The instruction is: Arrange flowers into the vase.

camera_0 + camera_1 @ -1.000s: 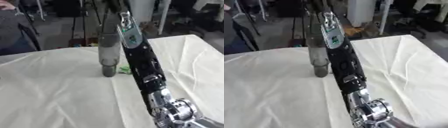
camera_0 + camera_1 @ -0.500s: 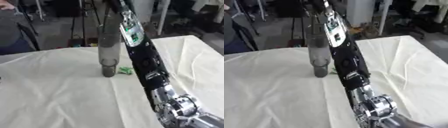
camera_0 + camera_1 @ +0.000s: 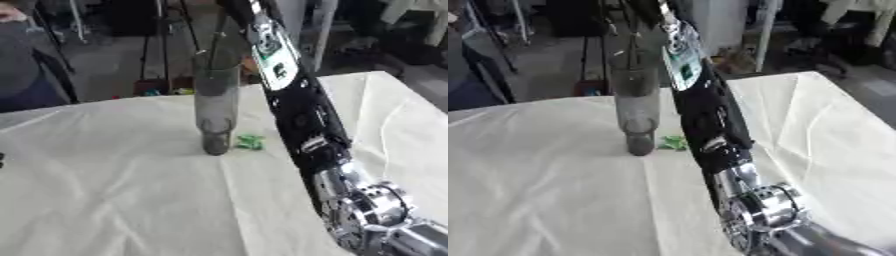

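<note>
A vase point(image 3: 216, 111) stands on the table point(image 3: 114, 190), a small scrap point(image 3: 249, 141) just right of it.

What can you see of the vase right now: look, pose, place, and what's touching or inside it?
The vase is a tall, narrow cylinder of clear, greyish glass, standing upright on the white tablecloth near the table's far middle. A thin dark piece that moves with the robot's right hand shows at its open mouth. A small green scrap lies beside its base, on the right. The robot's right arm passes close on its right; contact cannot be told.
</note>
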Action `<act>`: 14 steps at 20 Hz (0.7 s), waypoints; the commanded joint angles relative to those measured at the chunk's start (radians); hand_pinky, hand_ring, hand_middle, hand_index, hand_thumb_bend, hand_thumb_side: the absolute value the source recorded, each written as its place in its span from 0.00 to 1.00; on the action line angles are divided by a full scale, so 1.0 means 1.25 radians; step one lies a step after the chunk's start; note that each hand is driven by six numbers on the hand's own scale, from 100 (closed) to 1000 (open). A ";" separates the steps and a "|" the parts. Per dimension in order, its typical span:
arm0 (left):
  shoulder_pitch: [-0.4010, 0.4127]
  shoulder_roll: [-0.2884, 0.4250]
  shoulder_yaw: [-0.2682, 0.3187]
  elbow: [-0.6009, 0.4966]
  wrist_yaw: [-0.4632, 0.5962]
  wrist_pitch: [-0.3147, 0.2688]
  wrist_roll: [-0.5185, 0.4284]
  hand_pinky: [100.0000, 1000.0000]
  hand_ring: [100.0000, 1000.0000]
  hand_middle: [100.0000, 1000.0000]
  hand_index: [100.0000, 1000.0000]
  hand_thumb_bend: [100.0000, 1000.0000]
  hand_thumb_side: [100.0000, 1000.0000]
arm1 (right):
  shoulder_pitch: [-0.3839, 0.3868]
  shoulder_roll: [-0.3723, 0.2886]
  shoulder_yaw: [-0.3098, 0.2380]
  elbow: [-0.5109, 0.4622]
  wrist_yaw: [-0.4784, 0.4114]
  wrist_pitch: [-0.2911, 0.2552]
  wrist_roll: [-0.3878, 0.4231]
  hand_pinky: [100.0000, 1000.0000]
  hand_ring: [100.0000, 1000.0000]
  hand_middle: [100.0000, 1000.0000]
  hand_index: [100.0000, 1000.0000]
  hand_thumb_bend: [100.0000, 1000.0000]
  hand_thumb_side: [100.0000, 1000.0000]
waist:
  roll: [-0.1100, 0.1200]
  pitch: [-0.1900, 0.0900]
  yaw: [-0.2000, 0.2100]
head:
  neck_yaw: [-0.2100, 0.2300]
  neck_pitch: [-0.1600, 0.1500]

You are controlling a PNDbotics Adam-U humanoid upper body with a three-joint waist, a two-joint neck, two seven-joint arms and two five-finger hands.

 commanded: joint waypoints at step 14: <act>-0.001 0.018 0.009 -0.014 -0.003 0.000 0.003 0.74 0.71 0.70 0.76 0.70 0.96 | -0.004 -0.057 0.017 0.046 0.000 -0.029 0.005 0.14 0.33 0.16 0.33 0.00 1.00 | -0.006 -0.013 -0.009 | 0.011 0.000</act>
